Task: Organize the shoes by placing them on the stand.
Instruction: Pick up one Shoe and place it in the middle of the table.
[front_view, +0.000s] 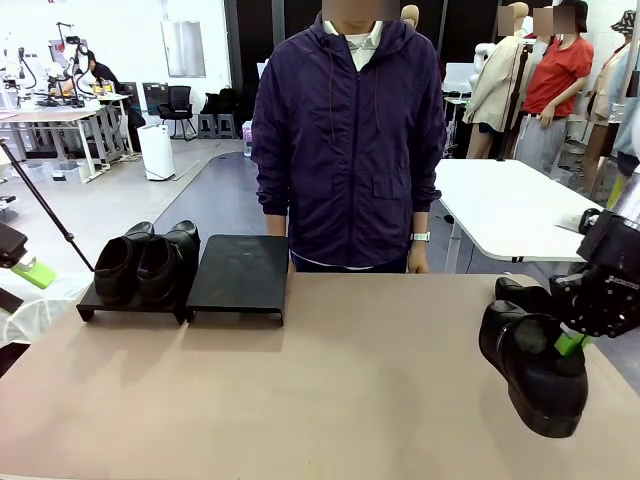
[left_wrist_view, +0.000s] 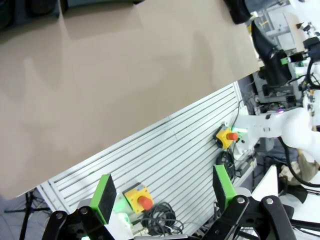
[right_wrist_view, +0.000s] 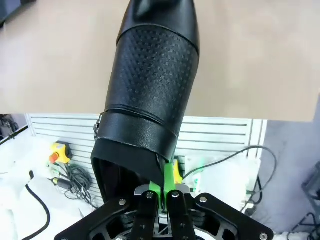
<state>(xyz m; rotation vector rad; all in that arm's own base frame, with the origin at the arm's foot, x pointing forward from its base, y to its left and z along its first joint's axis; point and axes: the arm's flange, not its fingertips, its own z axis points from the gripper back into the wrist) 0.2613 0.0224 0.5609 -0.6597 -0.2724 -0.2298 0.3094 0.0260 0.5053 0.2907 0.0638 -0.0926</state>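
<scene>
Shoe pair (front_view: 148, 265) on stand (front_view: 240, 275) L half, far L; third shoe (front_view: 540, 380) R, fourth shoe (front_view: 520, 293) behind.

A tan table (front_view: 350, 390) spans the foreground. At its far edge stands a person (front_view: 347, 140) in a dark purple zipped jacket (front_view: 300, 170), with a watch (front_view: 420, 237) on one wrist. Beyond the table to the right is a white table (front_view: 510, 205). Beyond it to the left are a black chair (front_view: 178, 108) and a white bin (front_view: 156, 151). A thin black pole (front_view: 45, 208) slants past the table's left end. Below the table's near edge, a white slatted panel (left_wrist_view: 170, 155) carries two yellow boxes (left_wrist_view: 139, 197) with red buttons, beside coiled cables (left_wrist_view: 157, 215).
</scene>
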